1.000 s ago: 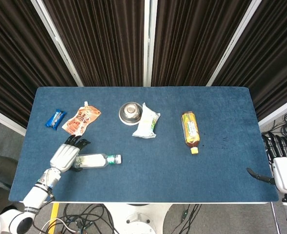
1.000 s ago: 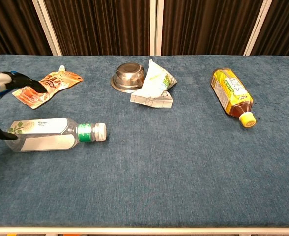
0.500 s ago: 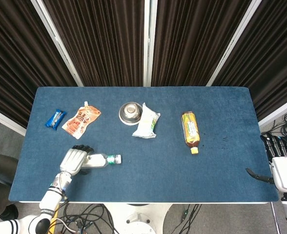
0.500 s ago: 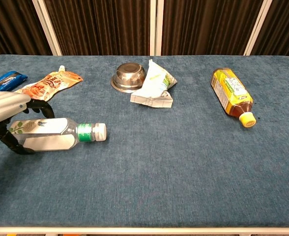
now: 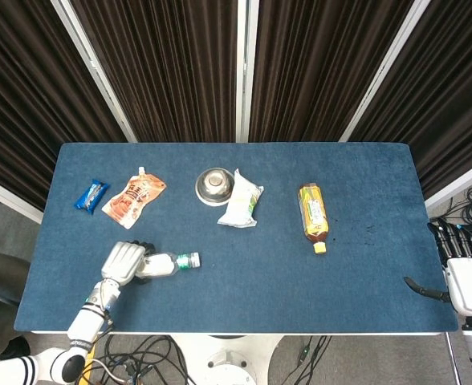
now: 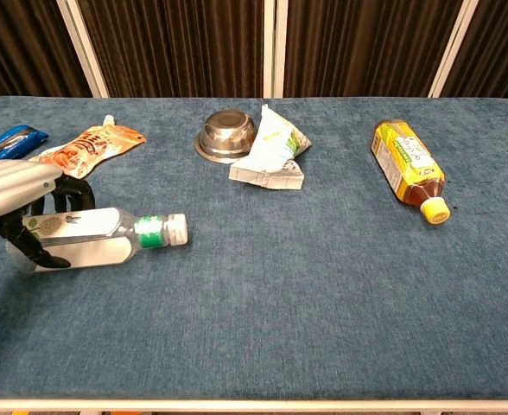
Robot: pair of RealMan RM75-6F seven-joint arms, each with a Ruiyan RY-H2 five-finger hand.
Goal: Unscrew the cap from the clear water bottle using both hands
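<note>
Clear water bottle (image 6: 90,238) lies on its side at desk (image 5: 244,281) front-left, white cap (image 6: 176,228) still on, pointing right; looks empty or nearly. Left robot hand (image 6: 16,203) wraps its base end, fingers curled round it. Right robot hand (image 5: 465,277) off desk's right edge, partly cut off, fingers apart, holding nothing. Steel bowl (image 6: 228,134) upside down; yellow tea bottle (image 6: 407,169) full, capped.

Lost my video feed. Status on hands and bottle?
Left hand wrapped around clear bottle, lying flat, cap on. Right hand off table edge, holding nothing. Nothing blocking.
</note>
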